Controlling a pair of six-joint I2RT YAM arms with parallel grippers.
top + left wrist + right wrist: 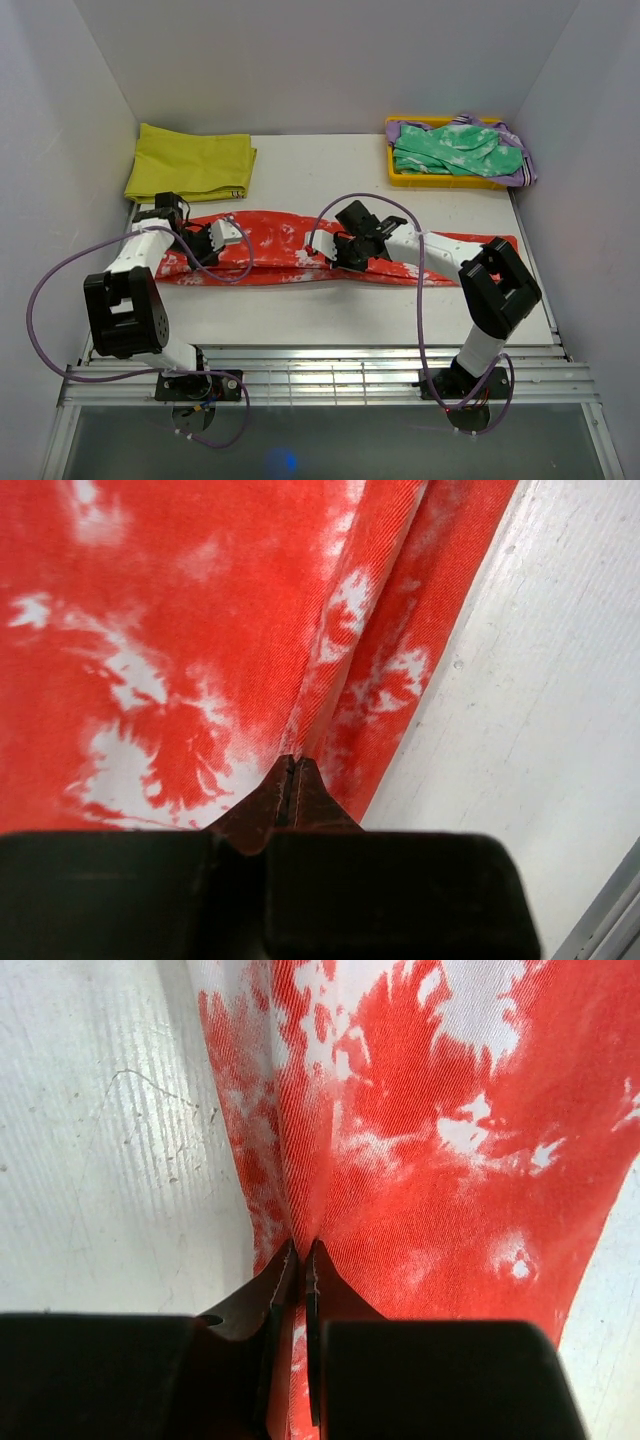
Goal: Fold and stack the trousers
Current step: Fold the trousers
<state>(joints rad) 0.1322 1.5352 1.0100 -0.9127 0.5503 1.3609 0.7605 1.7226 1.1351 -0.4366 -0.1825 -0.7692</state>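
One garment, the trousers (290,245), is lying lengthwise across the table (330,170) in the top view. Left wrist: the left gripper (290,772) is clamping a fabric ridge. Right wrist: the right gripper (303,1258) is nipping a thin fold; either shallow hold is probably risking slippage on lifting.

Red-orange, white-mottled trousers (290,245) lie folded lengthwise across the table

High overview, wrist close-ups on trousers (280,240)
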